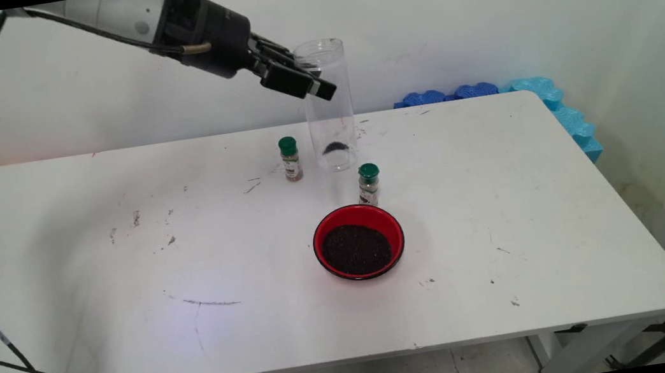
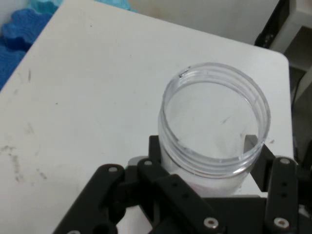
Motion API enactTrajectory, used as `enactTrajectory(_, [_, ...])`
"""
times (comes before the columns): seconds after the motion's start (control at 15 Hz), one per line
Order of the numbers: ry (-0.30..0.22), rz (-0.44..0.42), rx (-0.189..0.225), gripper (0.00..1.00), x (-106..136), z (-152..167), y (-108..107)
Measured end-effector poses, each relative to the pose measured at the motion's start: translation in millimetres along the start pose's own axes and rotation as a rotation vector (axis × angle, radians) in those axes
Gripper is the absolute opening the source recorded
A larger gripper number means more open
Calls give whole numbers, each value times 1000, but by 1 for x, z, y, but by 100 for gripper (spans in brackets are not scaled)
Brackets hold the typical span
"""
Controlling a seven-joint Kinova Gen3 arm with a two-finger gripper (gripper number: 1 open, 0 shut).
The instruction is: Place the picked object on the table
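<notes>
White tabletop (image 1: pixel 502 203), scuffed and speckled with dark marks, runs back to a plain pale wall; that is what I have on both feeds. From my station I see the gripper (image 1: pixel 309 83) high over the far middle of the table, its two fingers set either side of the upper part of a tall clear plastic jar (image 1: pixel 328 107), just under the open rim. In the hand view the jar (image 2: pixel 214 126) sits between the fingers and they look closed against it. The jar stands upright with a small dark heap at its bottom. Just left of its base stands a green-capped spice bottle (image 1: pixel 290 159); a second spice bottle (image 1: pixel 369 184) stands near its front right. In front of that sits a red bowl (image 1: pixel 356 222) filled with dark grains. Blue foam mats (image 1: pixel 560 111) line the wall past the table's far right corner. Black cables (image 1: pixel 22 368) hang at the left.
</notes>
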Motion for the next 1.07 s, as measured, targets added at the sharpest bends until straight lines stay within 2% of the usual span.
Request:
enactTrajectory(0.73, [-32, 97, 40, 0, 8, -26, 1])
enactTrajectory(1.07, [-35, 115, 43, 0, -9, -30, 0])
